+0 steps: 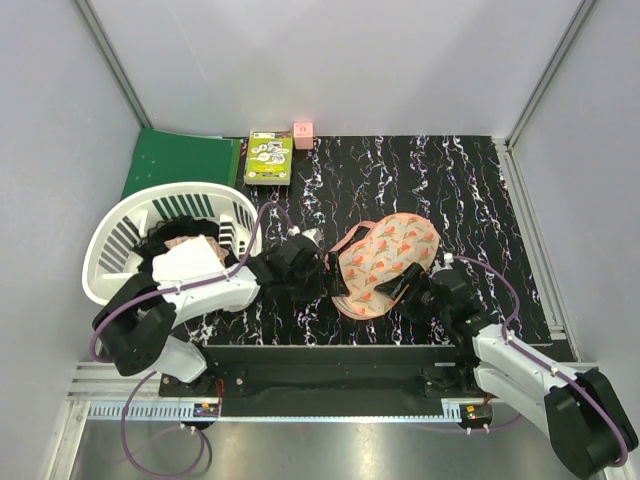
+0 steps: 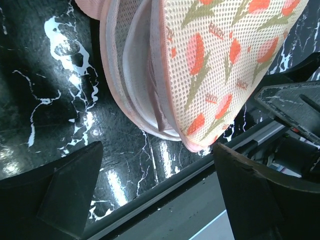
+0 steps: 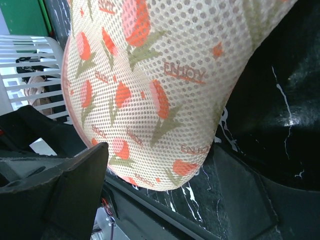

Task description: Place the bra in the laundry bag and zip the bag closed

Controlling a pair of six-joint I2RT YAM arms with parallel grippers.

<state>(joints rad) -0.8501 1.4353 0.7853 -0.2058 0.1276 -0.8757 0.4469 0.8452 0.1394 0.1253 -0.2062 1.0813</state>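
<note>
Black marble-look bench [image 1: 480,220] fills most of the top view. White slatted basket [image 1: 100,250] sits on its L side, w/ white and black clothes [image 1: 185,258] piled inside. A flat green board [image 1: 180,165] lies behind the basket at the back wall.

Laundry bag [image 1: 385,262] lies near the bench's front edge, about centre, between the two arms. It's peach mesh w/ orange-red tulips, green stems and pink edging. In the L wrist view the bag's side edge [image 2: 150,100] gapes, w/ white mesh layers showing, so the zip isn't closed there.

Bra: mostly hidden. A bit of smooth salmon-pink fabric [image 2: 92,7] shows just beside the bag's edge at the top of the L wrist view. Can't tell how much of it is inside.

A green printed box [image 1: 269,157] stands at the back of the bench, w/ a small pink cube [image 1: 303,133] just beside it on the R.

L fingers [image 2: 65,195] are at the bag's L end, spread wide w/ nothing gripped. The bag's tip sits just ahead of the gap and only bare bench lies between them.

R fingers [image 3: 70,190] are at the bag's R end, near the front edge. They're also spread wide. One lobe of the bag bulges into the gap but isn't pinched.
</note>
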